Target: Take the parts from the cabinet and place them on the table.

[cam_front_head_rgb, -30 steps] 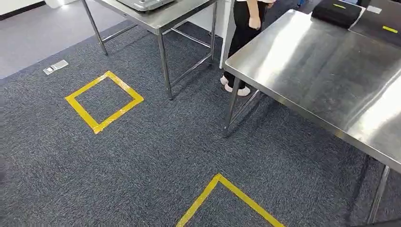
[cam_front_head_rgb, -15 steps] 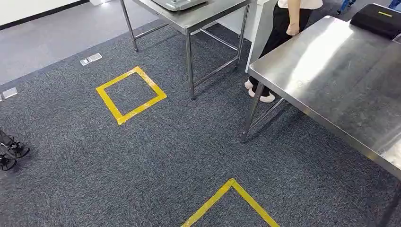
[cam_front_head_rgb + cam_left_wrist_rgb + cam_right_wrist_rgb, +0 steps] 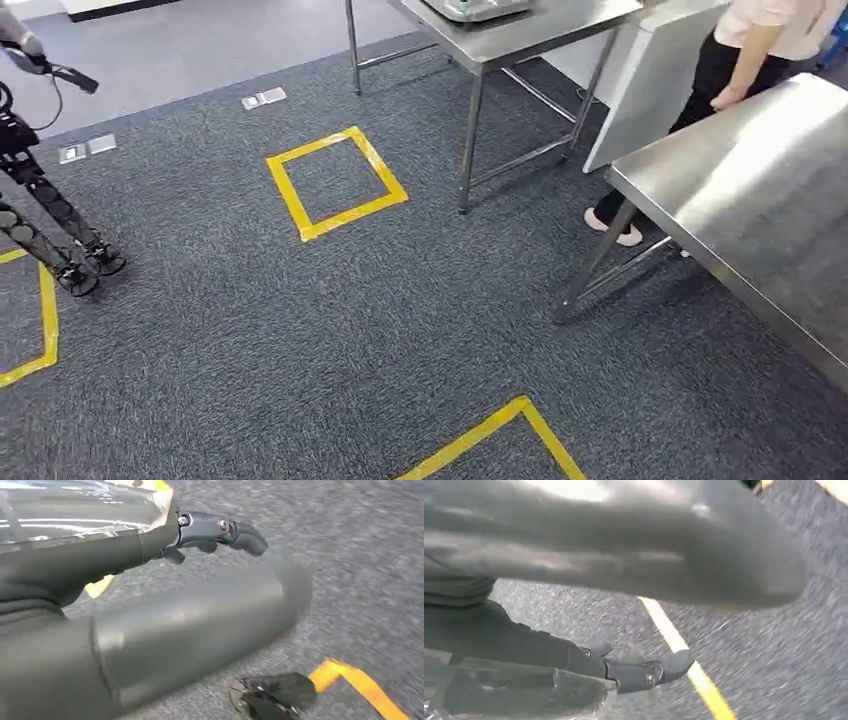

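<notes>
Left hand: the left hand (image 3: 150, 595) hangs over the carpet (image 3: 300, 330). Its thick thumb is blurred in front and its dark fingers (image 3: 220, 530) reach out.
Left plastic: the left plastic (image 3: 75, 515), shiny with a bit of yellow floor tape past its edge, is at the hand. What is inside cannot be made out.
Right hand: the right hand (image 3: 624, 555) also hangs over the carpet, with its thumb blurred above and its dark fingers (image 3: 639, 672) holding nothing.
Right cover: the right cover (image 3: 524, 695), crinkled clear plastic, is on the hand itself.
Table: the steel table (image 3: 760, 200) has a bare top.
Person: a person (image 3: 740, 60) stands at the table's far edge, one hand hanging just above it.
Far table: a second steel table (image 3: 530, 35) stands beyond the table, apart from it.
Tape square: a yellow square (image 3: 335, 183) lies on the carpet well to the left of the table.
Robot legs: a pair of black robot legs stands farther left of the table than the square.
</notes>
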{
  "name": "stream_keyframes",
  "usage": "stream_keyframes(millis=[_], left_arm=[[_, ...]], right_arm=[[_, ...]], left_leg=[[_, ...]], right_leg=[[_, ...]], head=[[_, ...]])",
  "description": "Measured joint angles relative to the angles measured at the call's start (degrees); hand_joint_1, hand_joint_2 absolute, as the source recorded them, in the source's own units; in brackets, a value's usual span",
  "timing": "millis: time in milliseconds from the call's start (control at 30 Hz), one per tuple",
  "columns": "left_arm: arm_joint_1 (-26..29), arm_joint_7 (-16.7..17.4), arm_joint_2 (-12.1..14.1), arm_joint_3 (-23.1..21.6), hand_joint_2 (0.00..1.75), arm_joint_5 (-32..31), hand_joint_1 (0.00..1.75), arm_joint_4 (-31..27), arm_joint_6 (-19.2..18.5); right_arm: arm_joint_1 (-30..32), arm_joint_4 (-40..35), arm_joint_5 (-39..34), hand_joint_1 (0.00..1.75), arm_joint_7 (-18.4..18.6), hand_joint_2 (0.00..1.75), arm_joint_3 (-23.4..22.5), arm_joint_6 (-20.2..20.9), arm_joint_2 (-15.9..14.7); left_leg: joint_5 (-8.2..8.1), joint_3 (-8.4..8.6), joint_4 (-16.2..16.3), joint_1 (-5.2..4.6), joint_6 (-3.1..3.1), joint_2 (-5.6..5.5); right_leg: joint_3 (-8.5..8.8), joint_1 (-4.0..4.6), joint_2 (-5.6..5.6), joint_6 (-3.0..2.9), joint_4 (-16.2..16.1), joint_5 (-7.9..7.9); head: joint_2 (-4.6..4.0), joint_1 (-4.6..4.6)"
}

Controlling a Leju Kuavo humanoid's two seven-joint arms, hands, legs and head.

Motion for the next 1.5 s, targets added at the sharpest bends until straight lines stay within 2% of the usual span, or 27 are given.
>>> stream_keyframes(millis=[67, 100, 133, 200, 233, 267, 300, 400, 500, 567, 600, 633, 700, 733, 767, 900, 933, 1000, 1067, 1100, 1167, 1200, 1233, 1267, 1400, 1433, 1500], left_arm=[[-0.14, 2.76, 0.04, 0.00, 1.75, -0.09, 0.00, 0.00, -0.70], [-0.09, 4.47, 0.04, 0.00, 1.75, -0.13, 0.00, 0.02, -1.17], [-0.04, 5.86, 0.04, 0.00, 1.75, -0.22, 0.00, 0.02, -1.55], [0.06, 8.34, 0.00, 0.00, 1.75, -0.22, 0.00, 0.02, -2.40], [0.05, 9.14, -0.07, 0.09, 1.75, 0.31, 0.00, 0.02, -2.84], [-0.07, 9.61, -0.07, 0.33, 0.00, 1.06, 0.00, 0.02, -3.23], [-0.14, 10.03, -0.07, 0.70, 0.00, 1.73, 0.00, 0.02, -3.63], [0.14, 10.36, -0.11, 2.80, 0.00, 5.05, 0.00, 0.02, -5.00], [-0.01, 10.31, -0.35, 4.07, 0.00, 5.40, 0.00, 0.02, -5.05], [-0.16, 10.20, -0.55, 4.44, 0.00, 5.40, 0.00, 0.02, -5.03], [-0.07, 10.18, -0.63, 4.61, 0.00, 5.40, 0.00, 0.02, -5.00], [0.14, 10.18, -0.68, 4.83, 0.00, 5.33, 0.00, 0.02, -4.78], [0.30, 10.57, -0.72, 4.98, 0.00, 4.79, 0.00, 0.02, -4.02], [0.29, 10.71, -0.72, 4.98, 0.00, 4.70, 0.00, 0.02, -3.93], [0.18, 11.06, -0.72, 4.98, 0.00, 4.39, 0.00, 0.02, -3.80], [0.17, 12.41, -0.50, 4.98, 0.00, 3.28, 0.00, 0.02, -3.78], [0.25, 12.69, -0.50, 4.98, 0.00, 2.97, 0.00, 0.02, -3.78], [0.28, 13.09, -0.42, 4.98, 0.00, 2.53, 0.00, 0.02, -3.82], [0.09, 13.15, -0.26, 4.96, 0.00, 2.01, 0.00, 0.02, -3.98], [0.11, 13.05, -0.20, 4.96, 0.00, 1.77, 0.00, 0.02, -4.15], [0.19, 12.57, -0.18, 4.96, 0.00, 1.34, 0.00, 0.02, -4.30], [0.20, 12.20, -0.18, 4.92, 0.00, 1.05, 0.00, 0.02, -4.37], [0.16, 11.85, -0.22, 4.90, 0.00, 0.83, 0.00, 0.02, -4.48], [0.09, 11.49, -0.20, 4.90, 0.00, 0.63, 0.00, 0.02, -4.54], [0.09, 10.58, 0.02, 4.90, 0.00, 0.22, 0.00, 0.02, -4.43], [0.13, 10.38, 0.13, 4.90, 0.00, 0.02, 0.00, 0.02, -4.13], [-0.03, 9.68, 0.15, 4.81, 0.00, -0.66, 0.00, 0.00, -3.74]], right_arm=[[0.23, 0.07, 0.28, 0.00, 0.02, 0.00, 0.04, 0.00, 0.04], [0.27, 0.07, 0.39, 0.00, 0.04, 0.00, 0.15, 0.00, 0.04], [0.26, 0.07, 0.46, 0.00, 0.04, 0.00, 0.31, 0.00, 0.00], [0.13, 0.07, 0.83, 0.00, 0.17, 0.00, 0.70, 0.07, -0.05], [0.12, 0.07, 0.96, 0.00, 0.20, 0.00, 0.90, 0.22, -0.09], [0.14, 0.07, 1.11, 0.00, 0.37, 0.00, 1.00, 0.28, -0.09], [0.16, 0.07, 1.27, 0.00, 0.44, 0.00, 1.09, 0.31, -0.09], [-0.11, 0.09, 1.83, 0.00, 1.16, 0.00, 1.64, 0.39, 0.00], [-0.04, 0.09, 2.60, 0.00, 1.22, 0.00, 2.41, 0.96, -0.09], [0.20, 0.09, 3.04, 0.00, 1.22, 0.00, 2.71, 1.22, -0.11], [0.18, 0.09, 3.32, 0.00, 1.18, 0.00, 2.93, 1.27, -0.13], [0.09, 0.09, 3.50, 0.00, 1.07, 0.00, 3.15, 1.33, -0.13], [-0.11, 0.09, 3.85, 0.00, 1.03, 0.00, 3.80, 1.42, -0.11], [-0.21, 0.09, 3.87, 0.00, 1.03, 0.00, 3.96, 1.42, -0.11], [-0.29, 0.09, 3.96, 0.00, 1.03, 0.00, 4.11, 1.44, -0.13], [-0.74, 0.09, 3.76, 0.00, 0.74, 0.00, 4.35, 1.42, -0.13], [-0.88, 0.09, 3.61, 0.00, 0.61, 0.00, 4.46, 1.42, -0.15], [-0.92, 0.09, 3.39, 0.00, 0.20, 0.00, 4.57, 1.42, -0.13], [-0.72, 0.13, 3.21, 0.00, 0.09, 0.00, 4.63, 1.42, -0.04], [-0.61, 0.15, 3.08, 0.00, 0.00, 0.00, 4.63, 1.38, -0.02], [-0.64, 0.15, 2.71, 0.00, -0.09, 0.00, 4.63, 1.31, 0.02], [-0.76, 0.15, 2.49, 0.00, -0.13, 0.00, 4.63, 1.22, 0.00], [-0.87, 0.15, 2.23, 0.00, -0.18, 0.00, 4.63, 1.16, 0.00], [-0.86, 0.15, 2.01, 0.00, -0.20, 0.00, 4.63, 1.16, 0.02], [-1.13, 0.24, 1.59, 0.00, -0.28, 0.00, 4.63, 1.31, 0.35], [-1.14, 0.26, 1.44, 0.00, -0.28, 0.00, 4.63, 1.38, 0.59], [-1.02, 0.26, 1.33, 0.00, -0.37, 0.00, 4.61, 1.40, 0.61]], left_leg=[[0.03, -0.11, 0.01, -0.12, 0.06, -1.73], [0.03, -0.09, 0.04, -0.21, 0.06, -2.61], [0.03, -0.03, 0.05, -0.22, 0.04, -3.42], [0.05, 0.13, 0.12, -0.18, -0.01, -4.99], [0.04, 0.14, 0.19, -0.13, -0.16, -5.80], [-0.05, -0.17, 0.61, -0.55, -0.56, -6.37], [-0.16, -0.26, 0.68, -0.57, -0.90, -7.11], [0.14, -0.65, 0.45, -0.15, -1.94, -8.62], [-4.51, -3.68, 7.28, -0.21, -2.47, -1.89], [-8.20, -7.93, 15.81, 0.07, -2.85, -0.91], [-8.53, -9.17, 18.17, 0.18, -2.96, -0.75], [-7.42, -8.97, 17.59, 0.24, -2.98, -0.55], [-2.83, -4.66, 9.29, 0.25, -2.81, 0.31], [-0.86, -1.80, 4.16, 0.18, -2.57, 1.96], [-1.10, -0.37, 1.37, -0.21, -2.11, 4.89], [-0.76, -0.66, 1.00, -0.90, -1.09, 2.16], [-0.08, -0.12, 0.12, -0.14, -0.40, 1.49], [0.27, -0.12, -0.13, -0.25, 0.16, 0.48], [0.33, -0.29, -0.12, -0.36, 0.22, -1.29], [0.34, -0.30, -0.10, -0.38, 0.20, -2.14], [0.37, -0.20, -0.02, -0.35, 0.12, -3.77], [0.39, -0.17, 0.11, -0.27, 0.01, -4.67], [0.31, -0.20, 0.38, -0.18, -0.24, -5.46], [0.20, -0.46, 0.67, -0.10, -0.67, -6.02], [0.36, -1.00, 0.66, -0.29, -1.93, -7.75], [0.28, -1.17, 0.99, -0.07, -2.12, -7.49], [-2.93, -3.08, 5.29, -0.31, -2.54, -1.83]], right_leg=[[-4.73, -0.01, 1.02, -0.28, 9.30, -3.23], [-5.84, 0.00, 1.22, 0.05, 11.11, -3.28], [-5.48, -0.04, 1.30, 0.53, 9.79, -2.18], [-1.90, -0.12, 1.96, 1.63, 1.43, 2.03], [0.53, -0.51, 4.18, 2.01, -4.24, 4.26], [1.04, -0.60, 6.47, 1.91, -6.80, 4.93], [0.91, -0.59, 5.69, 0.97, -6.86, 5.21], [1.83, -0.44, 4.03, -0.38, -7.02, 5.44], [1.94, -0.51, 1.99, -1.41, -7.26, 5.61], [1.99, -0.07, 0.19, -1.71, -7.24, 5.40], [2.01, 0.05, -0.58, -1.80, -7.24, 5.33], [2.05, 0.13, -1.36, -1.91, -7.24, 5.22], [2.37, 0.14, -2.66, -1.95, -7.24, 4.97], [2.57, 0.17, -3.16, -1.83, -7.24, 4.82], [2.79, 0.51, -3.60, -1.53, -7.24, 4.59], [3.30, 0.76, -5.80, -0.46, -7.54, 4.18], [2.82, 1.14, -5.36, 0.01, -7.08, 3.73], [0.75, 0.47, -0.04, -0.46, -1.98, 0.94], [-3.77, 0.07, 0.95, -0.90, 7.16, -2.75], [-5.19, -0.01, 1.08, -0.66, 9.85, -3.31], [-4.46, -0.22, 1.20, 0.48, 7.58, -1.30], [-2.30, -0.48, 1.54, 1.31, 2.72, 1.15], [0.21, -0.90, 2.78, 1.99, -2.84, 3.55], [1.36, -1.41, 5.62, 2.14, -5.93, 4.23], [1.74, -0.42, 4.02, -0.04, -6.13, 4.59], [1.66, -1.00, 3.30, -0.56, -6.42, 4.91], [1.76, -0.67, 2.17, -1.41, -6.50, 5.07]], head=[[0.00, 0.00], [0.00, 0.00], [0.00, -0.07], [0.00, 0.00], [0.00, 0.02], [0.00, 0.20], [0.00, 0.00], [0.00, 0.00], [0.00, -0.53], [0.00, -0.44], [0.00, -0.44], [0.00, -0.42], [0.00, -0.44], [0.00, -0.46], [0.00, -0.46], [0.00, -0.40], [0.00, -0.37], [0.00, -0.09], [0.00, 0.00], [0.00, 0.02], [0.00, 0.02], [0.00, 0.02], [0.00, 0.02], [0.00, 0.13], [0.00, -0.09], [0.00, 0.07], [0.00, -0.59]])
